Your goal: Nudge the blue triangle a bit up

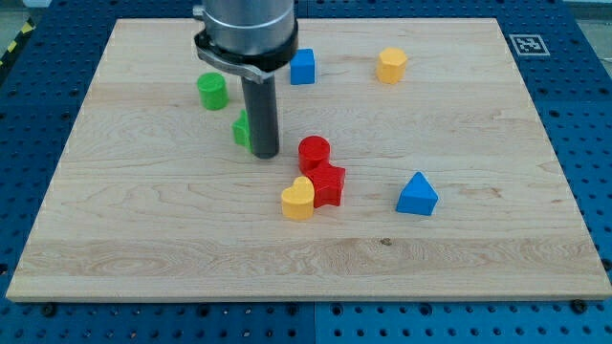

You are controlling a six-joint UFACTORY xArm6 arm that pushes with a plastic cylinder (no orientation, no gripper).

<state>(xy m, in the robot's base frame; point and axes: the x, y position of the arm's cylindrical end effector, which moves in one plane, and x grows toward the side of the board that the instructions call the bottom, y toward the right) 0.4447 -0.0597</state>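
The blue triangle (417, 195) lies on the wooden board (143, 229) at the view's right of centre. My tip (265, 153) stands far to its left, near the board's middle left, touching or right beside a green block (242, 128) that the rod partly hides. A red cylinder (314, 151) sits just right of my tip, apart from it.
A red star-like block (328, 184) and a yellow heart (298, 200) sit together below the red cylinder. A green cylinder (212, 91) is at upper left, a blue cube (303, 66) and a yellow block (390, 65) near the top.
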